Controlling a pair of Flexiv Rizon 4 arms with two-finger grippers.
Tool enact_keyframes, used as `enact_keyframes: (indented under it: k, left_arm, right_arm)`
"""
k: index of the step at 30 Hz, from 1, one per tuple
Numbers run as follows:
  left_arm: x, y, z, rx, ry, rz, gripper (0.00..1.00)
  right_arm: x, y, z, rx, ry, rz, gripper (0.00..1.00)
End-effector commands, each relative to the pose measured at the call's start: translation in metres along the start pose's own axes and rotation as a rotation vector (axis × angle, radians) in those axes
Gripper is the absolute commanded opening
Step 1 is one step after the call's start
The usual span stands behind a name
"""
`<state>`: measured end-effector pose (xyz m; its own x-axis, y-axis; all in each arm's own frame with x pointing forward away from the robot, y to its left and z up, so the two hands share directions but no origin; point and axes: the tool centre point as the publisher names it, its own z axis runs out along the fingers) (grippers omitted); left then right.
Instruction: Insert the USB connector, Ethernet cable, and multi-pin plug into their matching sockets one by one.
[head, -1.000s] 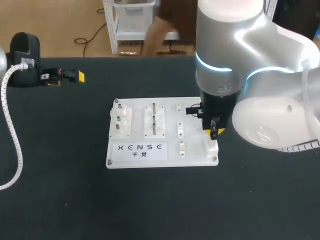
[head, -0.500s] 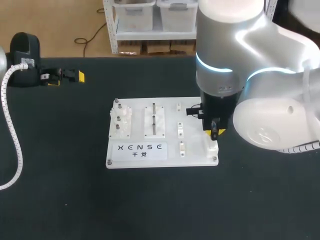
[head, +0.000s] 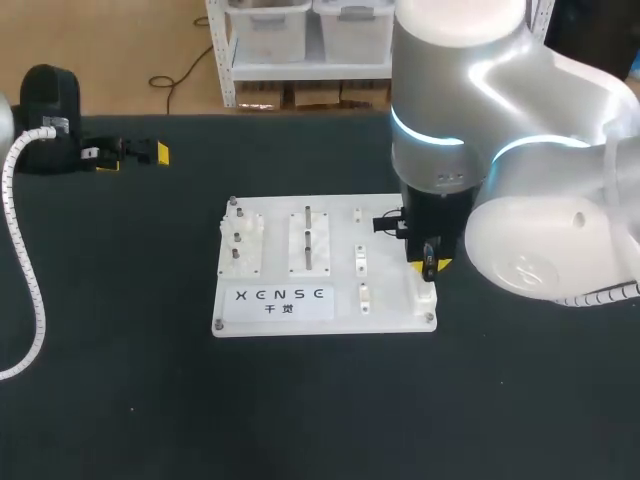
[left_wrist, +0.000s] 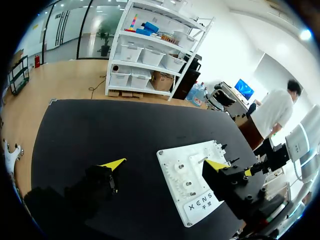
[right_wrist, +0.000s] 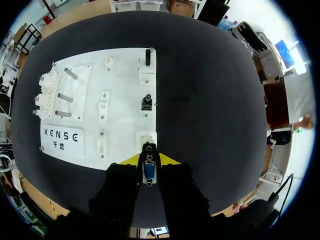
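Right gripper is clamped on the multi-pin plug, just above the socket at the white board's right edge. The plug looks small, rigid and light, but the pins probably bend, so pinching the shell sides seems safest. Left gripper is spread wide and empty, well left of the board.

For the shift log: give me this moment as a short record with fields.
left: left gripper open, empty, over the table, apart from the white board
right: right gripper shut on the multi-pin plug
plug: tip at the socket block near the board's edge; seated or not, cannot tell
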<state>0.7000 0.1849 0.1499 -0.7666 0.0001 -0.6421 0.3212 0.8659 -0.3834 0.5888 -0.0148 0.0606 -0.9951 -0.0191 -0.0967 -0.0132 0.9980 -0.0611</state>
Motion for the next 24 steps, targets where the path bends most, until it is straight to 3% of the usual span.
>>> enact_keyframes:
  k: [1, 24]
  left_arm:
    - [0.0000, 0.0000, 0.0000, 0.000, 0.000, 0.000, 1.00]
    - [0.0000, 0.0000, 0.0000, 0.000, 0.000, 0.000, 1.00]
  right_arm:
    - [0.0008, 0.0012, 0.0041, -0.001, 0.000, 0.000, 0.00]
    - [0.0012, 0.0075, 0.0065, 0.060, -0.010, -0.011, 0.00]
